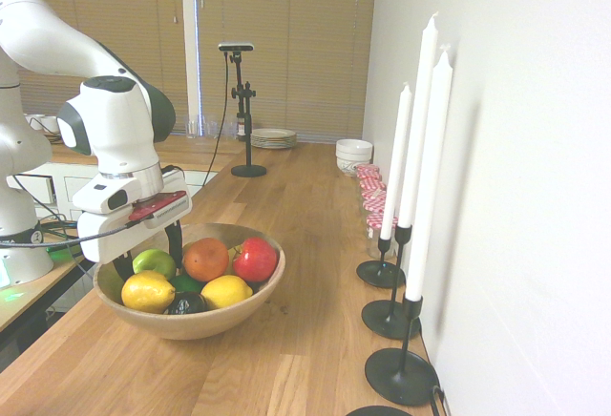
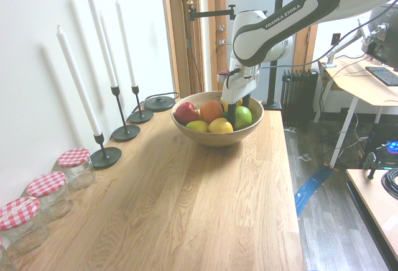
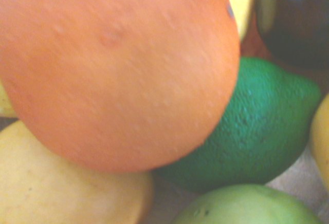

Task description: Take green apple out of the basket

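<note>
**Wrist view: apple at the frame's edge, jaws spread around it**

The green apple sits in the basket, against the rim nearest the arm, beside the green lime and a lemon. The gripper points straight down with fingers spread wide and dark tips dropping on either side of the apple, nothing grasped yet. Likely it is lining up a top grasp. Room is tight: the orange crowds one finger, the rim the other. Above, the way out is open.
</note>
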{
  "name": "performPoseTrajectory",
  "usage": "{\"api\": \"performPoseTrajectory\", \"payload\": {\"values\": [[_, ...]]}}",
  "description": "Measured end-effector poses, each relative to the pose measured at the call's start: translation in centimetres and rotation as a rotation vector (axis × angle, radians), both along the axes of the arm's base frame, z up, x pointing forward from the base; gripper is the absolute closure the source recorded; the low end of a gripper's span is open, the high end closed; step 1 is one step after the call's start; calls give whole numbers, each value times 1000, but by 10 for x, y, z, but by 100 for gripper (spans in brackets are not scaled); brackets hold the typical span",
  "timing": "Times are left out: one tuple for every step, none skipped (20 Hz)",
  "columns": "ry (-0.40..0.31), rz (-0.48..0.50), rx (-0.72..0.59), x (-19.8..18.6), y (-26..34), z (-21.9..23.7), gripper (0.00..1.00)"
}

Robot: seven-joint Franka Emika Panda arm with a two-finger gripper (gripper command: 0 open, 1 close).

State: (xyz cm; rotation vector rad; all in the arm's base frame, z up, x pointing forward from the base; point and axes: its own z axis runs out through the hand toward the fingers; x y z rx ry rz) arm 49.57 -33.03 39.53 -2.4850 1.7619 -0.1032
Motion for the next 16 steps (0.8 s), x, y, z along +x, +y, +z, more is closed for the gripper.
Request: {"api": "performPoseTrajectory", "payload": {"values": [[-1, 0, 0, 0, 0, 1, 100], [0, 0, 0, 0, 0, 1, 100], [0, -1, 0, 0, -1, 1, 100], [0, -2, 0, -1, -1, 1, 100], [0, -3, 0, -1, -2, 1, 100], [0, -3, 0, -1, -2, 1, 100], [0, -3, 0, -1, -2, 1, 100], [0, -3, 0, -1, -2, 1, 100], [0, -3, 0, -1, -2, 1, 100], [0, -3, 0, -1, -2, 1, 100], [0, -3, 0, -1, -2, 1, 100], [-1, -3, 0, -1, -2, 1, 100], [-3, -1, -2, -1, -1, 3, 100], [-9, 1, -6, -1, -1, 9, 100], [-20, 7, -12, 1, 0, 19, 100], [-33, 16, -19, 1, 3, 32, 100]]}}
